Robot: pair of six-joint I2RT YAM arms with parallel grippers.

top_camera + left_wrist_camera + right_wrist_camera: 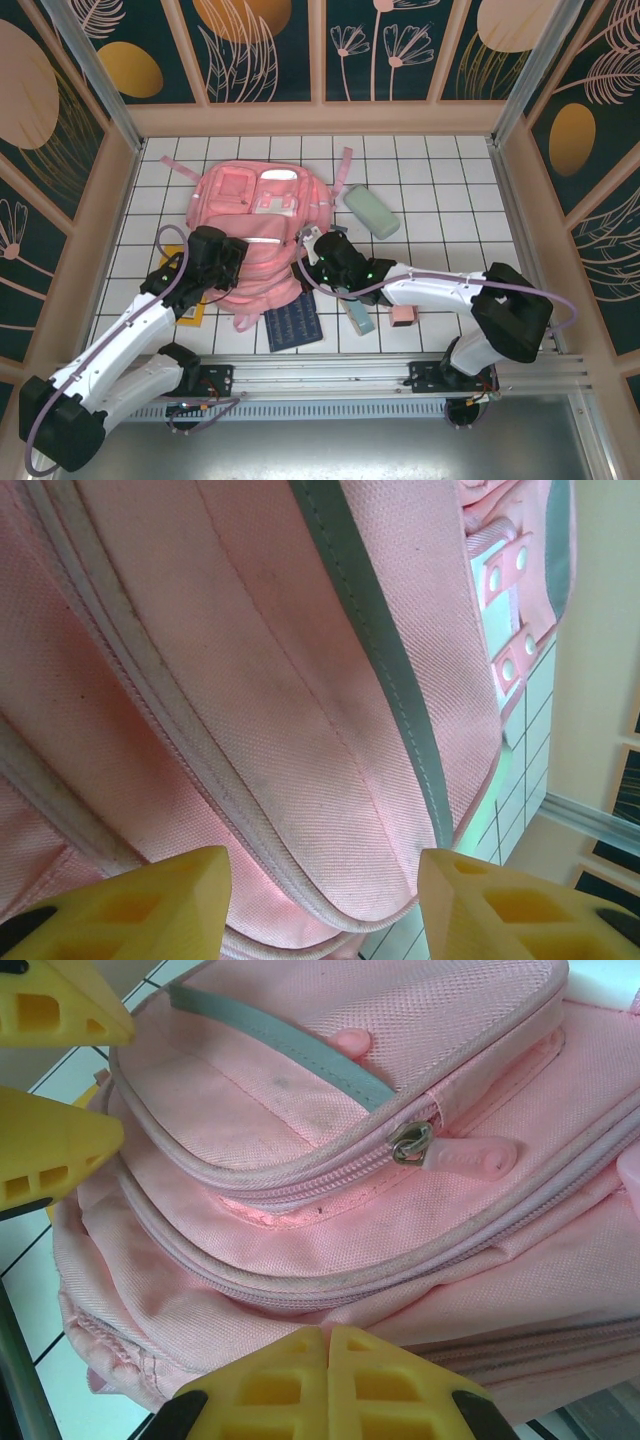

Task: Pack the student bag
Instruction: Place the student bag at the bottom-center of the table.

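Where the bag (255, 225) lies toward the bench's (450, 190) eleven o'clock, we see our left fingers (130, 905) spread about its near edge at seven, right fingers (270, 1385) pressed together at five; open tiles lie at three.

The white tiled counter (450, 200) carries a large soft pink fabric backpack (262, 215) lying flat, and 5 smaller things. A pale green oblong case (371, 211) lies just right of the backpack. A dark navy flat booklet (295, 326) lies against its near edge, and a small yellow flat card (191, 316) lies by its near-left corner. A slim teal block (361, 320) and a small pink block (403, 315) lie to its near right.
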